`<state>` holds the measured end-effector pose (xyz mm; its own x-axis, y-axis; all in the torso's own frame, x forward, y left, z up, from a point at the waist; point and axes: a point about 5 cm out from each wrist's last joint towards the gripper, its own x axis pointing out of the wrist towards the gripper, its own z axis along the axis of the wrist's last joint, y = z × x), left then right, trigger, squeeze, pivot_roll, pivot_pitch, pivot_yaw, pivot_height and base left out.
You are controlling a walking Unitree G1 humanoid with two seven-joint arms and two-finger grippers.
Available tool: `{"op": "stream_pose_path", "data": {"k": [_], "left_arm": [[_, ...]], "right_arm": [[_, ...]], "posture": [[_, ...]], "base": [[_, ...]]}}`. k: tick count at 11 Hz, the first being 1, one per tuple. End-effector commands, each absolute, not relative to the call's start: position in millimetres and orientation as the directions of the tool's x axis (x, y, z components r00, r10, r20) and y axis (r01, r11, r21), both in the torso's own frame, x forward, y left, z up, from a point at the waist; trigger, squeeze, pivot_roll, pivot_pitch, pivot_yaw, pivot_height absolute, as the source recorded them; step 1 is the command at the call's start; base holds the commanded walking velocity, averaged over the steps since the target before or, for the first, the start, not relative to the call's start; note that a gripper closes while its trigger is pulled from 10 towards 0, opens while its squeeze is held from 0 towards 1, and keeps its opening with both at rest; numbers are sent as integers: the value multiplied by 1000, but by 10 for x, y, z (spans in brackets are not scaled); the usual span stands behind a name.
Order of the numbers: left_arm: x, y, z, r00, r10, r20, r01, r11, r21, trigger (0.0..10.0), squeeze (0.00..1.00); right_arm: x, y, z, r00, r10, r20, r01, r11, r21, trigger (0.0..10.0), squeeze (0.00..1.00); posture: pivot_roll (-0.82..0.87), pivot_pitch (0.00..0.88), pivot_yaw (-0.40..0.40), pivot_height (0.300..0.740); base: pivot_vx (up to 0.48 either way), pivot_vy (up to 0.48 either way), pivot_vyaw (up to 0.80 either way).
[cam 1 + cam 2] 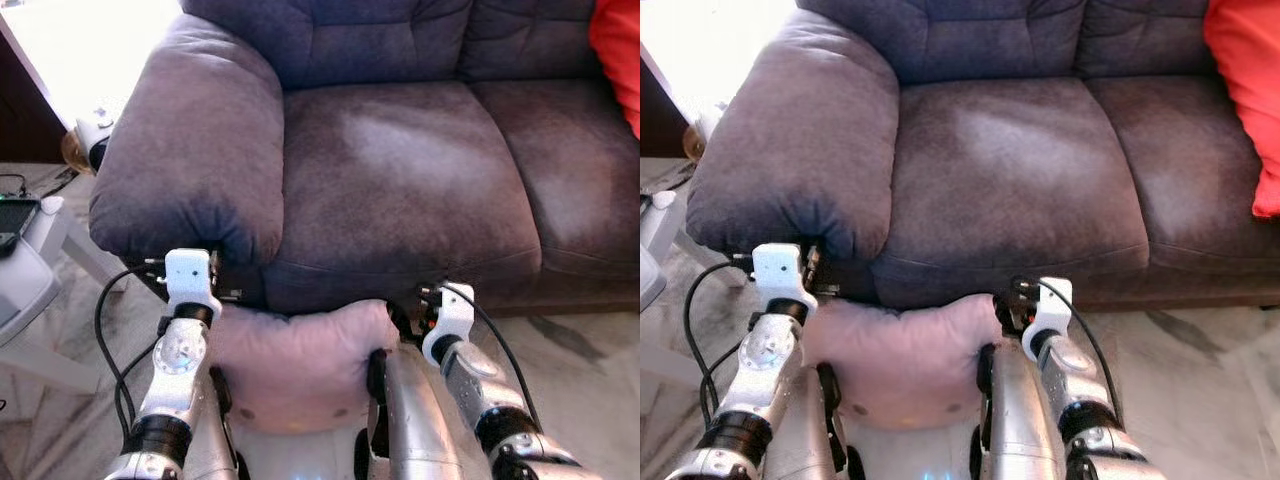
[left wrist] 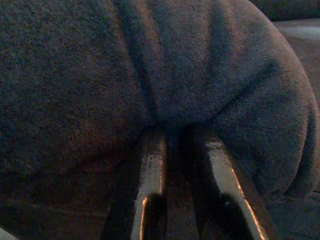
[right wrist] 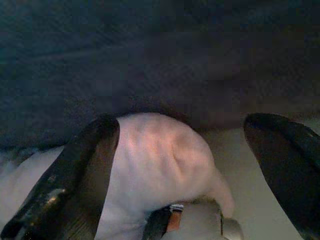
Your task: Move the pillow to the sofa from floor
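Two arms: silver, both raised before the sofa front with the pillow loose between them.
Pillow [image 1: 300, 365]: pale pink, low against the sofa's front edge below the seat cushion; not on the seat.
Left gripper [image 2: 172, 135]: at 9 o'clock of the pillow, just under the armrest; its two black fingers [image 2: 145, 190] lie close together with only a narrow slit between them, tips pushed into dark grey fabric; whether they grasp anything cannot be told.
Right gripper [image 3: 180, 150]: at 3 o'clock of the pillow; fingers spread wide, released, one finger [image 3: 75, 180] lying against the pillow's pink corner, the other apart from it.
Sofa [image 1: 420, 170]: dark grey-purple plush, seat at 12 o'clock of the pillow.
Armrest [image 1: 190, 150]: thick, rounded, at 10 o'clock.
Red cushion [image 1: 1245, 90]: on the sofa, at 2 o'clock.
Floor [image 1: 590, 370]: pale marbled tile.
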<state>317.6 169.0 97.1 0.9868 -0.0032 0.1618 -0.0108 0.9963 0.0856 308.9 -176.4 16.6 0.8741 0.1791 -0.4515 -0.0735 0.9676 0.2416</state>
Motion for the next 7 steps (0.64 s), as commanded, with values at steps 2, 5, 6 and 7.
{"op": "stream_pose_path", "data": {"k": [2, 5, 6, 7], "left_arm": [[3156, 1812, 844, 996, 44, 79, -51, 994, 92, 10000, 0], [3163, 1807, 852, 996, 37, 84, -45, 995, 90, 10000, 0], [3159, 1796, 861, 995, 27, 93, -35, 996, 85, 10000, 0], [3157, 1800, 858, 996, 27, 90, -35, 996, 86, 10000, 0]], "right_arm": [[3095, -1730, 170, 873, 186, -450, -78, 966, 247, 10000, 0], [3080, -1743, 150, 871, 175, -459, -66, 967, 245, 10000, 0], [3063, -1767, 122, 863, 143, -484, -39, 975, 218, 10000, 0], [3046, -1773, 98, 856, 127, -502, -21, 977, 212, 10000, 0]], "posture": [[31, 167, -60, 490], [31, 170, -59, 490], [31, 170, -60, 490], [29, 171, -59, 490]], "base": [[291, 0, 800], [190, 0, 0], [0, 0, 0], [0, 0, 0]]}}
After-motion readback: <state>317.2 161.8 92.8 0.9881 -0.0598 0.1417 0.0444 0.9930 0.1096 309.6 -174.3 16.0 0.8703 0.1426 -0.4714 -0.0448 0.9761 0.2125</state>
